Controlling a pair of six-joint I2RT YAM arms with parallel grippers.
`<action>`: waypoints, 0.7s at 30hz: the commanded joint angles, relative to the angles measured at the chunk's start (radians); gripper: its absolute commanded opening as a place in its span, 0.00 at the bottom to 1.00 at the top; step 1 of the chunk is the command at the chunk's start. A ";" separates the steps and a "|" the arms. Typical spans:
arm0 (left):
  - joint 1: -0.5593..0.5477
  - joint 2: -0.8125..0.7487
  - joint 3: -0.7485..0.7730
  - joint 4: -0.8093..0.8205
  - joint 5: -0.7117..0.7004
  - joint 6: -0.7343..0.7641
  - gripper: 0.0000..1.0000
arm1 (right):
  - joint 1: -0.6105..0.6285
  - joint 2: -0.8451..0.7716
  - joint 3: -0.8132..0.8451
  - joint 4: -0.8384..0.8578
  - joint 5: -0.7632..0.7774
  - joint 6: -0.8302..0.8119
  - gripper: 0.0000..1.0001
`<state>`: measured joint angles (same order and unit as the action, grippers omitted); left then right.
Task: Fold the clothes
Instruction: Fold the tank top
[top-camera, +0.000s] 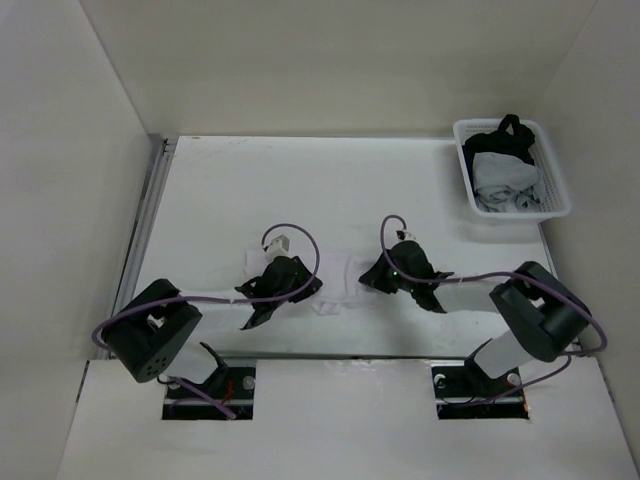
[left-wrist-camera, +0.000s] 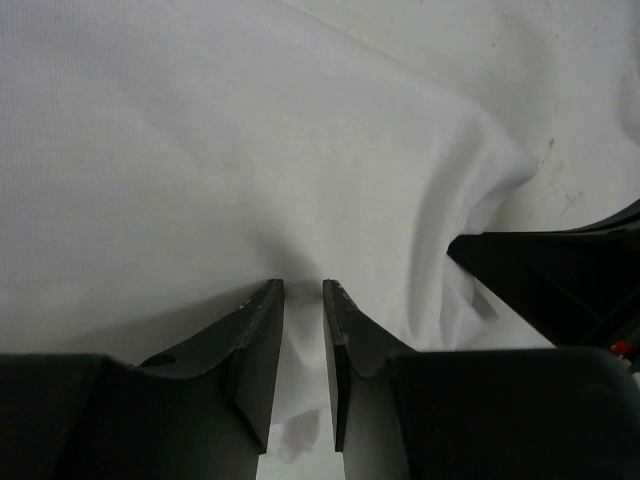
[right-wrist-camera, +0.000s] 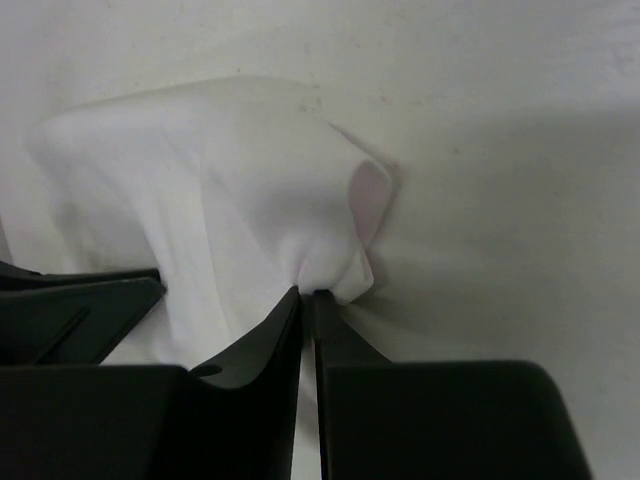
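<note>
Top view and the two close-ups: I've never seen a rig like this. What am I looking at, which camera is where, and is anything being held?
Two robot arms are bolted at the near edge of a white table. Each ends in a two-finger gripper. The wide picture looks down from above and behind them. The other two come from cameras on the wrists, so each shows its own gripper up close. A crumpled white garment lies on the table between the arms. The left gripper is partly open over it, and the right gripper pinches a bunched edge. In the far right corner stands a white mesh basket holding more clothes.
</note>
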<state>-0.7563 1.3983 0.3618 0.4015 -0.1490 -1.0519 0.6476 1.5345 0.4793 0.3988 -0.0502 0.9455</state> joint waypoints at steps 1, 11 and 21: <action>-0.040 0.060 0.061 0.046 -0.001 0.003 0.22 | -0.010 -0.141 -0.021 -0.113 0.042 -0.025 0.11; -0.171 0.300 0.308 0.119 0.019 -0.005 0.19 | 0.007 -0.575 0.091 -0.650 0.202 -0.126 0.10; -0.006 -0.227 -0.021 0.008 0.012 0.032 0.21 | 0.149 -0.490 0.340 -0.793 0.245 -0.119 0.07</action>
<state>-0.8131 1.3266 0.4118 0.4473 -0.1238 -1.0348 0.7624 0.9939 0.7383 -0.3588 0.1593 0.8299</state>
